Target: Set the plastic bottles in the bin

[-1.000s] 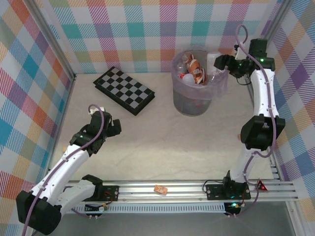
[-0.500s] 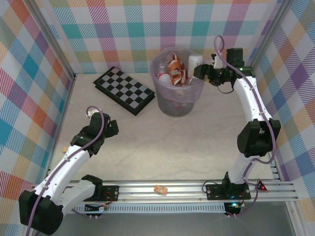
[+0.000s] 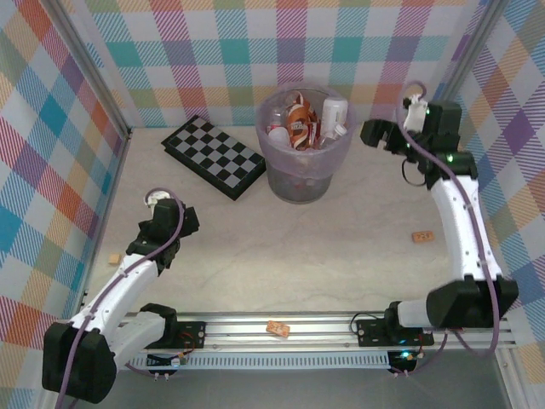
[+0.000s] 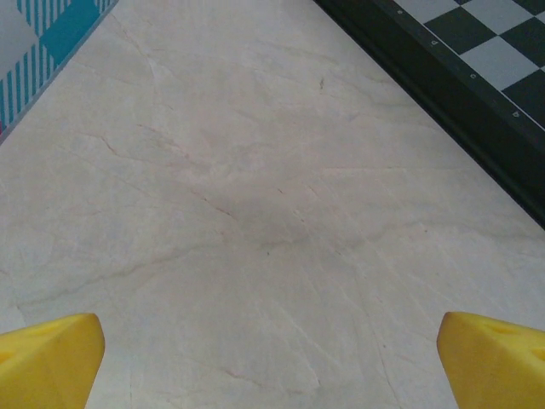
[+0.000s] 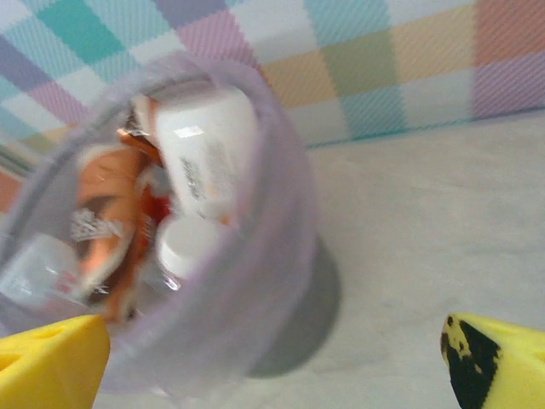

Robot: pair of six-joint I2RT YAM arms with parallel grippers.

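The right tool point(image 3: 373, 134), jaws fully apart and empty, sits just right of the bin point(image 3: 302, 175) at upper centre. The plastic bottles point(image 3: 300, 122) lie inside it. The left tool point(image 3: 173, 223), lower left, is likewise wide and empty.

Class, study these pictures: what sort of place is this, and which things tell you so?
Probably a lab's robot test cell: a left arm and right arm bolted to a metal rail, checked walls boxing in the table, and a bin holding bottles.
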